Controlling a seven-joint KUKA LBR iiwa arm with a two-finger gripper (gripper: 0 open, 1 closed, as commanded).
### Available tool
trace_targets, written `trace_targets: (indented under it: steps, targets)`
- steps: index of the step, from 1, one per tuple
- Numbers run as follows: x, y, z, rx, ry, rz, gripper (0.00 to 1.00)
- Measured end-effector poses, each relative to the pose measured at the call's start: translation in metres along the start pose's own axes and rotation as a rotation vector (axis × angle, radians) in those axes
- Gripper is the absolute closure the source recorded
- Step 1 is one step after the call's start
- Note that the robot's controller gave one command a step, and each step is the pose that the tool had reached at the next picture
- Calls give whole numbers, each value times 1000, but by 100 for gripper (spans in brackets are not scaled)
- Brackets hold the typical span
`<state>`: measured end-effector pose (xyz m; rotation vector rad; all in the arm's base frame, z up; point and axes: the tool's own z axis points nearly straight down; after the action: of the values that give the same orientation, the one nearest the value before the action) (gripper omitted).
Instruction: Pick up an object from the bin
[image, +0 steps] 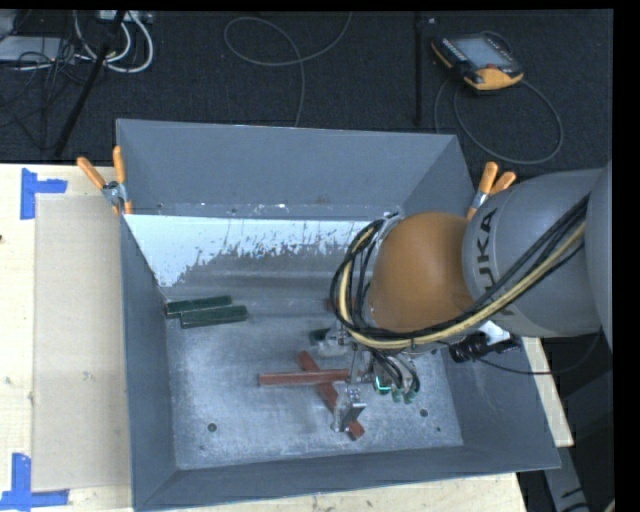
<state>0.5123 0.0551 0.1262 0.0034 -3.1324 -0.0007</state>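
My gripper (349, 410) hangs under the arm's wrist at the bin's front right, low over the floor. It sits right on the lower end of a reddish-brown stick (322, 383) that runs diagonally toward the front. A second reddish-brown stick (288, 379) lies flat across the first one and points left. Whether the diagonal stick is gripped is hidden by the gripper body.
Two dark green bars (205, 312) lie side by side at the bin's left, near the back slope. The arm and its orange cover with cables hang over the bin's right side.
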Motion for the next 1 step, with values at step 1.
trace_targets:
  steps: [1]
  targets:
    - [-2,0,-4,0,-7,2,0]
